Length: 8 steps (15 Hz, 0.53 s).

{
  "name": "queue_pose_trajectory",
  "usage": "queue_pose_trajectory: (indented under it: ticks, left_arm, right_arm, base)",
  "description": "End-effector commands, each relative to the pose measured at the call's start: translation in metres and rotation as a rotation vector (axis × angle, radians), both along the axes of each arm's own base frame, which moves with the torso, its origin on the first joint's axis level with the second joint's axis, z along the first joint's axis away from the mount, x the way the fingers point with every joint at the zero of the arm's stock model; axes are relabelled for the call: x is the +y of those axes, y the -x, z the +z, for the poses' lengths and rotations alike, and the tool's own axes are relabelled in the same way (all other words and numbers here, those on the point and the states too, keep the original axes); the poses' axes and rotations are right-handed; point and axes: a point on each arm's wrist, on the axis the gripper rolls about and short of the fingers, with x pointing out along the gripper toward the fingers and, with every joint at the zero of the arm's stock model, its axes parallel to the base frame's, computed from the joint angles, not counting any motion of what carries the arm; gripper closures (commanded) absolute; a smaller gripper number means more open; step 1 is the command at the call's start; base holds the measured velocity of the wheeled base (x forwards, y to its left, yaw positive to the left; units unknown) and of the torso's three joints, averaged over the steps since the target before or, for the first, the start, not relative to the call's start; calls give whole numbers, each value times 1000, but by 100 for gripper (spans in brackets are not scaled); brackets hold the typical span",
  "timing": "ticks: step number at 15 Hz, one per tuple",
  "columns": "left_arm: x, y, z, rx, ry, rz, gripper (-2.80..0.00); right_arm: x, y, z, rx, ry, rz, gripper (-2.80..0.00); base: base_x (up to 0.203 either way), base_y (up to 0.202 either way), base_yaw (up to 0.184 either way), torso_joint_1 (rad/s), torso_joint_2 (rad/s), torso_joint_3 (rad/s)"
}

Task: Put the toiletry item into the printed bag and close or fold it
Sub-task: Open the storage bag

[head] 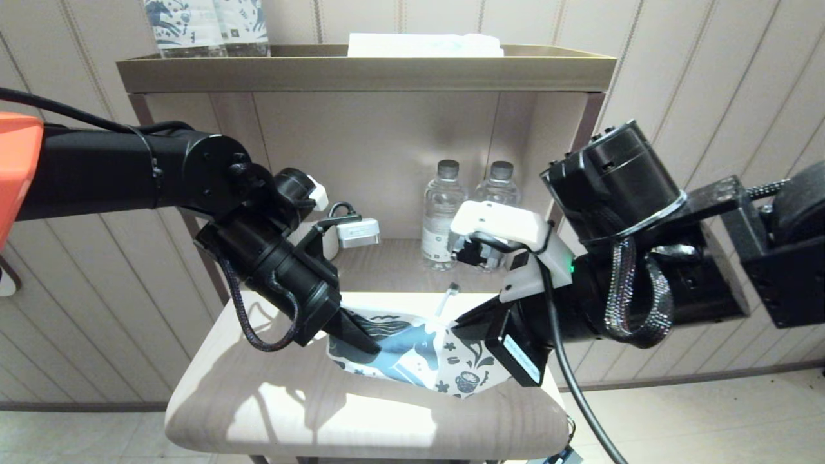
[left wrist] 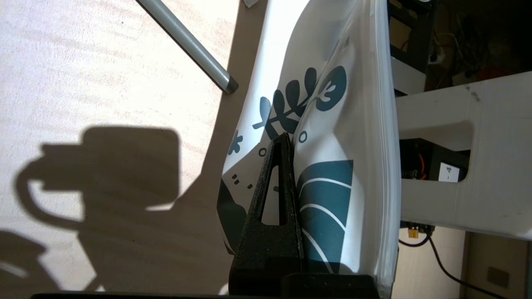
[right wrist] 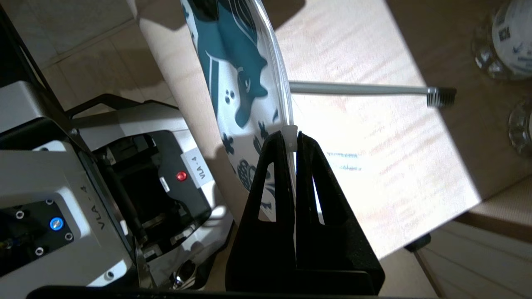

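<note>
The printed bag (head: pixel 412 354) is a white pouch with teal figures, held up on edge over the wooden table (head: pixel 290 399) between my two grippers. My left gripper (head: pixel 364 341) is shut on its left end; in the left wrist view one finger (left wrist: pixel 278 187) presses against the bag (left wrist: pixel 332 174), which hides the other. My right gripper (head: pixel 461 328) is shut on the bag's right end, its fingertips (right wrist: pixel 293 137) pinching a small white tab on the top edge. The toiletry item (head: pixel 445 301), a thin stick (right wrist: pixel 357 88) with a dark head (right wrist: pixel 441 96), lies on the table just behind the bag, outside it.
Two water bottles (head: pixel 443 216) (head: pixel 499 193) stand at the back of the shelf, close behind the right wrist. Printed upright packs (head: pixel 206 26) and a flat white packet (head: pixel 425 45) sit on the top tray. The table's front edge is near.
</note>
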Motion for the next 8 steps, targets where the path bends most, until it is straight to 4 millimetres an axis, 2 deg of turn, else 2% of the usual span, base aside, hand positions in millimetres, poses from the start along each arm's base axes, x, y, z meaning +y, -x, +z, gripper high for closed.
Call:
queue_pose_trajectory:
  ticks: [1, 8]
  left_arm:
    - [0, 1, 0, 4, 0, -4, 0]
    - [0, 1, 1, 2, 4, -4, 0]
  right_arm:
    - [-21, 11, 5, -8, -16, -20, 0]
    - [-54, 20, -9, 42, -2, -80, 0]
  base:
    - [0, 0, 0, 0, 0, 0]
    - [0, 0, 0, 0, 0, 0]
